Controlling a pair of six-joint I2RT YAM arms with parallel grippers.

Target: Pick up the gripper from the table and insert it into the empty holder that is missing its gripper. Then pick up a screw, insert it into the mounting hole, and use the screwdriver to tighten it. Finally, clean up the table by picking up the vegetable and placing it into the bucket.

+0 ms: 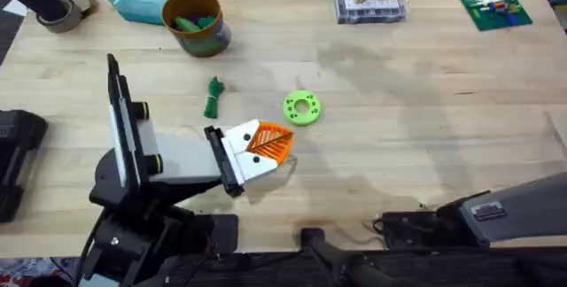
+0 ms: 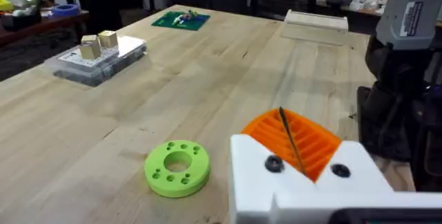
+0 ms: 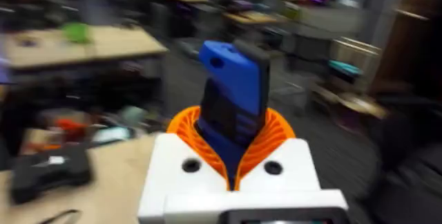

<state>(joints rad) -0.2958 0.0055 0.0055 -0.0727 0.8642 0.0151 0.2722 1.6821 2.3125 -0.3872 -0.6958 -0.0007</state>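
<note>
Overhead: one vegetable [image 1: 213, 97], one bucket [image 1: 197, 21], left fingers [image 1: 270, 141] clenched empty; right wrist view: fingers [image 3: 276, 137] grasp one screwdriver [image 3: 231, 106].

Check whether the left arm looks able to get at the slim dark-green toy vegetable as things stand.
Probably yes. The slim dark-green toy vegetable lies alone on bare wood, just off the left gripper, with nothing between them. The bright-green round disc sits off to the gripper's other side.

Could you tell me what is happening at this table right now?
The right arm, back at the near edge of the wooden table, holds a fat blue pen-shaped screwdriver in its jaws. The left arm has its jaws shut beside a bright-green round disc. The slim dark-green toy vegetable lies outside the yellow-rimmed bucket.
</note>
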